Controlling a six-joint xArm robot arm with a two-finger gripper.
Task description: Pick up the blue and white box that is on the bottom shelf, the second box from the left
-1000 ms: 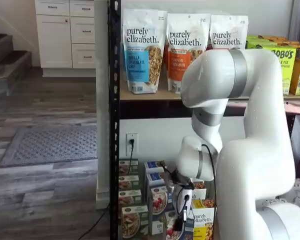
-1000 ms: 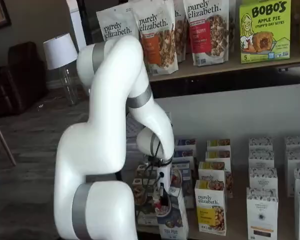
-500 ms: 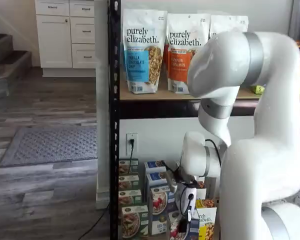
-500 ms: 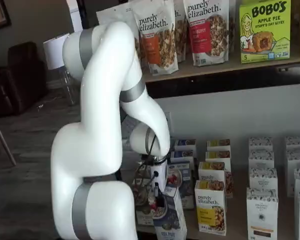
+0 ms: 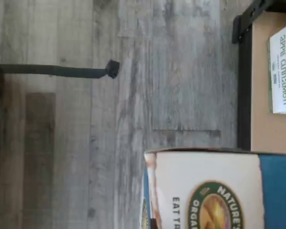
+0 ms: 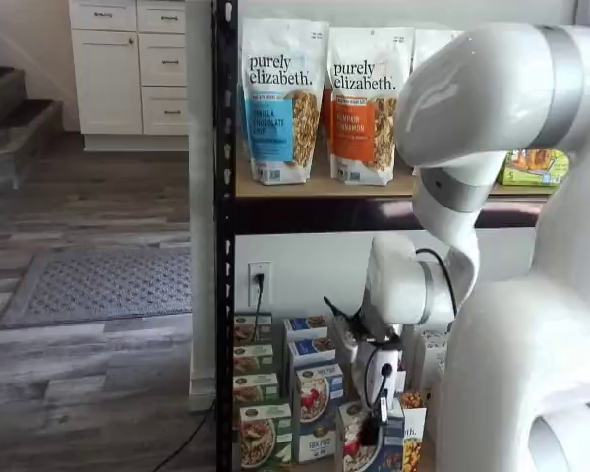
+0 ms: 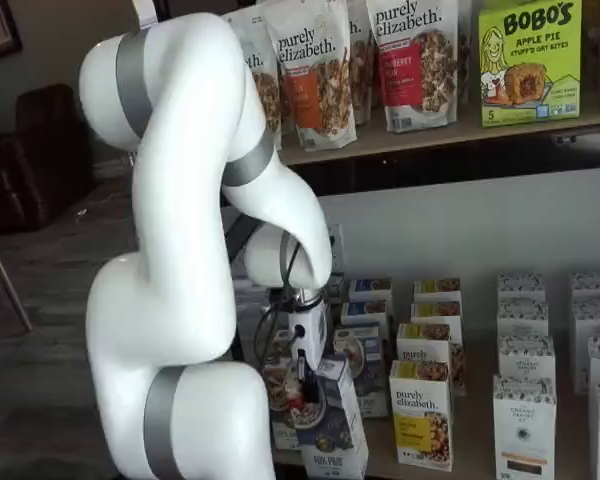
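Robot arm, white with grey bands, bends low in front of a black metal rack. Its end effector is closed on the blue and white box, which tilts at the front edge of the bottom shelf, just beside the yellow and white box. In a shelf view the held box sits beside a matching blue box. The wrist view shows the box top over grey wooden flooring.

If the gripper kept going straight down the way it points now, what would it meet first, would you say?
Nothing new, probably: the gripper already appears shut on the blue and white box; beyond it lies the grey wooden floor.
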